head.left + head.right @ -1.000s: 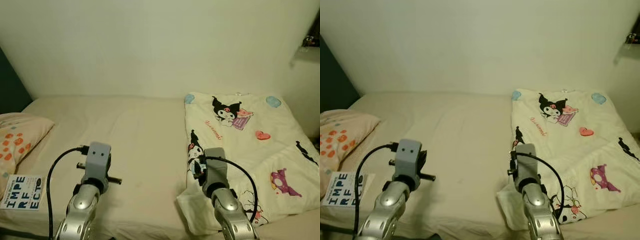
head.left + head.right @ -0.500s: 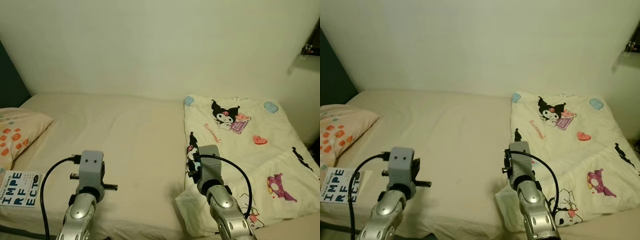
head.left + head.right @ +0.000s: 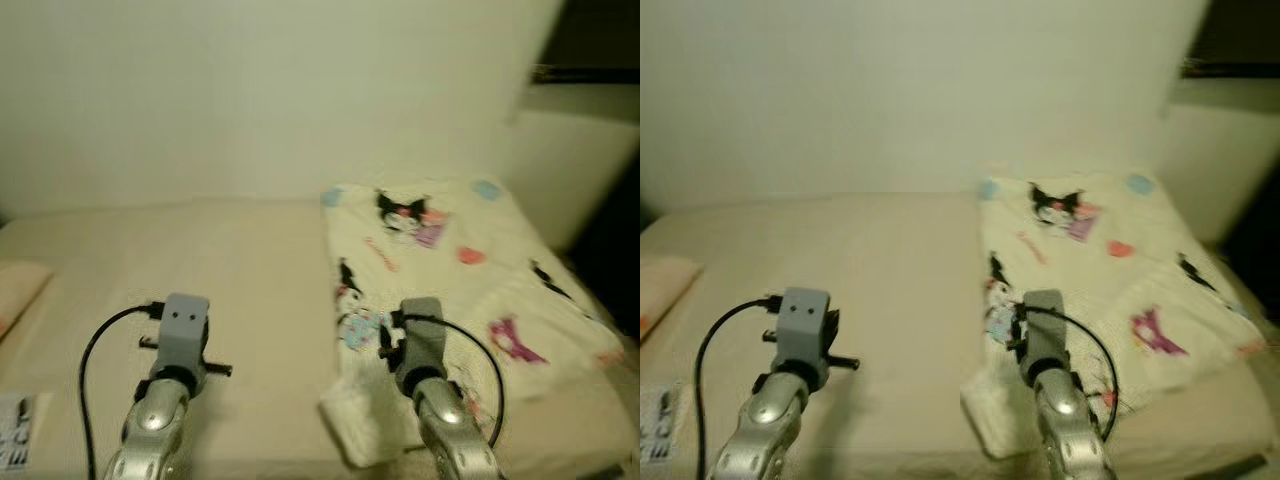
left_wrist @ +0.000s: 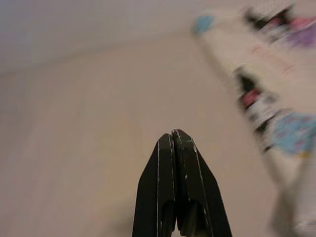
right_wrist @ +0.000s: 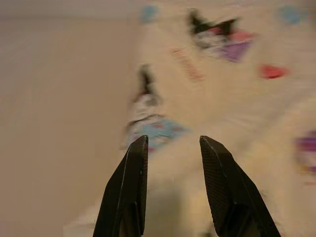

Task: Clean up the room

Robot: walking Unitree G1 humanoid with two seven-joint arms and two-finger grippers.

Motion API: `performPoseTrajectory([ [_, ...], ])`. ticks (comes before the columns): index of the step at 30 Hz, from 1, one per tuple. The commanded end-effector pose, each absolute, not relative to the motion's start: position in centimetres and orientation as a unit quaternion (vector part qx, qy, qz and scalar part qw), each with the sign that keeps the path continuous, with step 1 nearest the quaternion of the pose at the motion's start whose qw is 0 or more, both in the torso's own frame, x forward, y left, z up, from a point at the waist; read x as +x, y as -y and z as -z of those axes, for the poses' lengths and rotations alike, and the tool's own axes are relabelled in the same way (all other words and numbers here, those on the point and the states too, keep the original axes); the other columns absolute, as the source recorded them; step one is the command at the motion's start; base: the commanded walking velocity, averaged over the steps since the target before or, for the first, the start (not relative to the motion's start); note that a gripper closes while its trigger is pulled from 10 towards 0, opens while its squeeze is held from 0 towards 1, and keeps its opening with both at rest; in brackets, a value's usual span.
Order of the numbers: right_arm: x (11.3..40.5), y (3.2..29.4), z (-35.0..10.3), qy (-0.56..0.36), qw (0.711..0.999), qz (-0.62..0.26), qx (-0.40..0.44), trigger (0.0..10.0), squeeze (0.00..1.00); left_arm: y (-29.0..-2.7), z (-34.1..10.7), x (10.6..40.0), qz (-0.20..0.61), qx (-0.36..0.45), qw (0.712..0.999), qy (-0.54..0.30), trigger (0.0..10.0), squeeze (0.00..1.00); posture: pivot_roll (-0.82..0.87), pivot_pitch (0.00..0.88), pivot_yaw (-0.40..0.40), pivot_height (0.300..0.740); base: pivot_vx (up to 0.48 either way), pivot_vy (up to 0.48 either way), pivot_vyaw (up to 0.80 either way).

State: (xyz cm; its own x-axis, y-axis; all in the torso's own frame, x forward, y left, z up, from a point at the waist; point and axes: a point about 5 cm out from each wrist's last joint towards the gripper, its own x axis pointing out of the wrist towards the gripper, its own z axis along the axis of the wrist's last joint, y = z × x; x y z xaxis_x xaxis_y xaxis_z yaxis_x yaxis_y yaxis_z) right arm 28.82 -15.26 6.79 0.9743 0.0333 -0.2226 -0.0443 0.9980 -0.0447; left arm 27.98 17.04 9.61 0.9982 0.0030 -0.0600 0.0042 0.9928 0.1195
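Motion blur smears the blanket's (image 3: 440, 260) prints; the book (image 3: 14, 445) is cut off.

Cartoon blanket spread on the right half of the bed

The cream blanket (image 3: 440, 260) lies mostly flat over the bed's right side, printed with black-and-pink cartoon characters, red hearts, blue dots and a purple figure. Its left edge runs straight down the middle of the mattress, and the near corner is bunched and folded up. The picture is blurred, so finer print is unclear.
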Motion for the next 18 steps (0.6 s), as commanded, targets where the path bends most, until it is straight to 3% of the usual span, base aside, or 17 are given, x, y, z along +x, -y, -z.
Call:
performPoseTrajectory([
  [1,28.64,14.08,-6.60,-0.118,0.992,-0.042,-0.008,10.0,0.00,-17.26,-8.90,27.60,-0.002,0.056,0.997,-0.045,10.0,0.00,-0.05,0.066,0.010,0.740,0.000,0.000,-0.80],
  [7,28.87,13.88,-6.49,-0.127,0.990,-0.057,-0.012,10.0,0.00,-16.89,-8.98,27.33,0.004,0.054,0.998,-0.039,10.0,0.00,-0.05,0.065,0.003,0.740,0.000,0.000,-0.75],
  [18,29.42,13.83,-6.65,-0.129,0.987,-0.085,-0.035,10.0,0.00,-17.31,-8.68,26.87,-0.028,0.045,0.997,-0.049,10.0,0.00,-0.04,0.061,-0.015,0.740,0.000,0.000,0.00],
])
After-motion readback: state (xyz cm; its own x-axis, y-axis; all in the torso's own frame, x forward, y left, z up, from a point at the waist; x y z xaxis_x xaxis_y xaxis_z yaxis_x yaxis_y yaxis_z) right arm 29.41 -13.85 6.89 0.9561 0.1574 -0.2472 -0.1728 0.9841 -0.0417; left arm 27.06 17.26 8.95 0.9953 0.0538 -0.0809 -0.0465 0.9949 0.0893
